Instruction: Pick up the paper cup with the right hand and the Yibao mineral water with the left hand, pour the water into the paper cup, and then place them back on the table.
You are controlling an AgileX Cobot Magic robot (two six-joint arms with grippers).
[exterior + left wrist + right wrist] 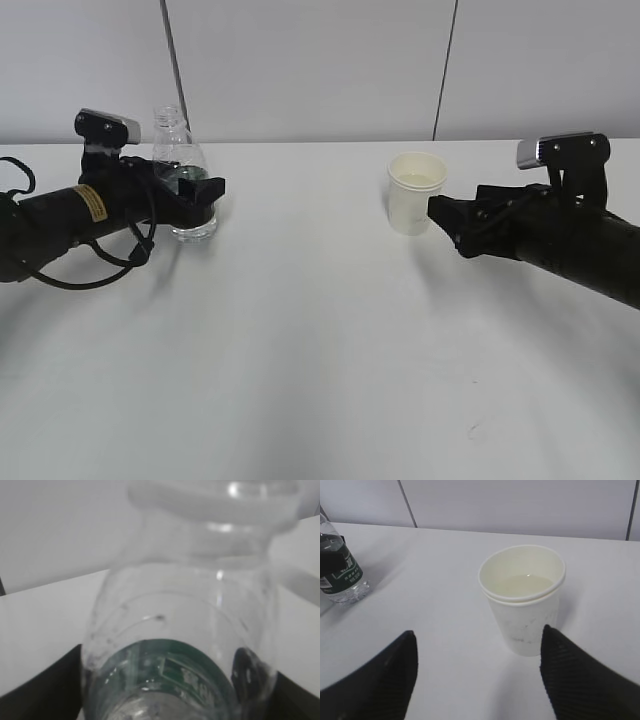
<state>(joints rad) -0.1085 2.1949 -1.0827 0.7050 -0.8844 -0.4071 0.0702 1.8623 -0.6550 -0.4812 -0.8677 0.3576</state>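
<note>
The Yibao mineral water (178,150), a clear uncapped bottle with a dark green label, stands upright on the white table (320,350) at the left. My left gripper (196,192) is open round it at label height. In the left wrist view the bottle (190,625) fills the frame, with a black finger at each side. The paper cup (415,190) stands right of centre with a little water in it. My right gripper (440,212) is open and empty just in front of it. In the right wrist view the cup (522,600) stands beyond the gripper (477,630), not touched.
A pale wall with dark vertical seams runs behind the table's far edge. In the right wrist view the bottle (340,572) shows at the far left. Nothing else stands on the table.
</note>
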